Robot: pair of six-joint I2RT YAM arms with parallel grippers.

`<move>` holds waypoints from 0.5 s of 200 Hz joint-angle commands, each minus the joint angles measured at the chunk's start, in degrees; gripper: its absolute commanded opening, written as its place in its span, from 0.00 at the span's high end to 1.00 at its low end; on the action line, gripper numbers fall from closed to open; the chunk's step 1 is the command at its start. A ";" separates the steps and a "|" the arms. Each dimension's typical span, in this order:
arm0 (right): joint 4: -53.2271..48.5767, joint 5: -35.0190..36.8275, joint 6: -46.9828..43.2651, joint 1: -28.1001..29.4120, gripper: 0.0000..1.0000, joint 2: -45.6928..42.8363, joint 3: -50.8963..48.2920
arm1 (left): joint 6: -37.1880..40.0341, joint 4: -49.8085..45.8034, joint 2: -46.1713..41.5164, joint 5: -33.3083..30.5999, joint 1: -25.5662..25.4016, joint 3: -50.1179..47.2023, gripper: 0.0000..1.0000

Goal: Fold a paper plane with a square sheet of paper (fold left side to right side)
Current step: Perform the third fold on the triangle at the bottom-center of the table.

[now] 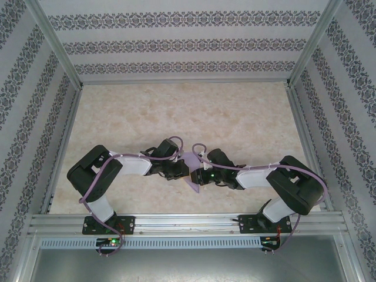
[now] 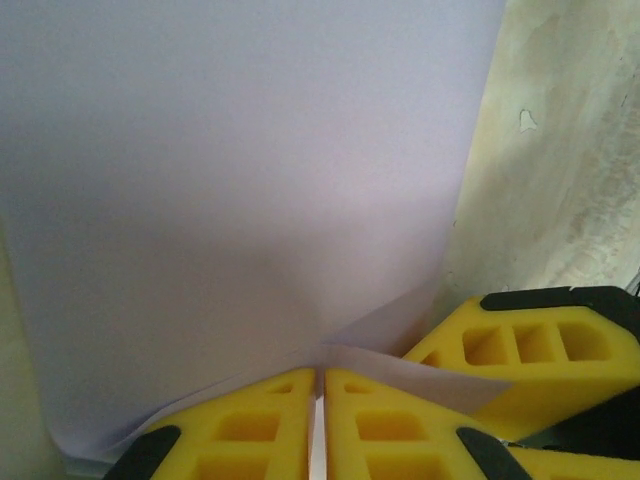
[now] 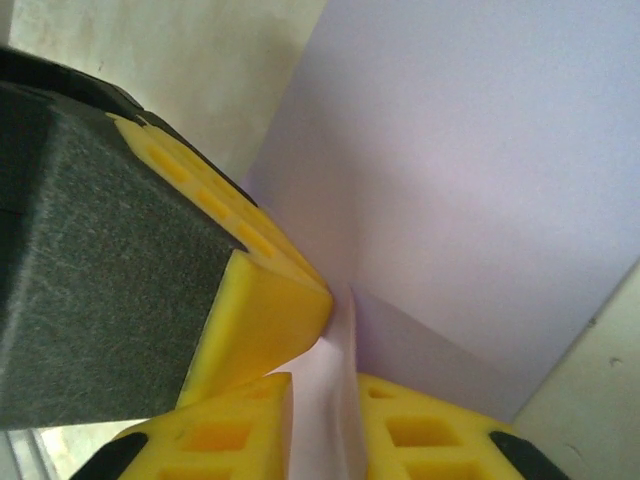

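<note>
Two black-and-white robot arms, left [image 1: 126,164] and right [image 1: 264,175], meet over the middle of the beige tabletop [image 1: 176,111]; one lavender-purple paper sheet [image 1: 197,187] between them points a corner at the near edge, long axis hidden. Left wrist: two yellow left fingers [image 2: 250,430] clench its edge. Right wrist: two yellow right fingers [image 3: 430,430] straddle it, parted.

The top camera looks steeply down over the whole pale marbled tabletop [image 1: 235,117]. Both wrist cameras, from opposite sides, look closely at one thin lavender paper sheet [image 2: 230,200].

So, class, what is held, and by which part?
Left gripper pinches the lavender paper at its near folded edge; right gripper straddles it, grip unclear.
</note>
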 commanded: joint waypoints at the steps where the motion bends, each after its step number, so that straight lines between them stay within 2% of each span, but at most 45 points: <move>1: -6.19 -1.24 0.04 -2.54 0.74 -2.00 1.98 | 0.58 -3.33 0.84 -3.46 -0.57 -2.66 0.89; 37: -12.34 -3.12 -0.29 -6.33 0.63 -7.46 5.18 | -0.31 -2.56 0.80 -3.85 -0.57 -3.32 0.89; 65: -19.98 -2.78 -0.69 -8.20 0.60 -14.35 5.79 | -1.01 -1.96 0.48 -4.42 -0.57 -3.98 0.90; 78: -23.32 -3.66 0.35 -8.29 0.61 -17.67 5.57 | -1.40 -1.47 0.31 -4.60 -0.58 -4.38 0.90; 100: -24.06 -8.20 4.08 -7.59 0.74 -21.92 3.43 | -1.72 -0.67 0.05 -4.88 -0.66 -4.77 0.90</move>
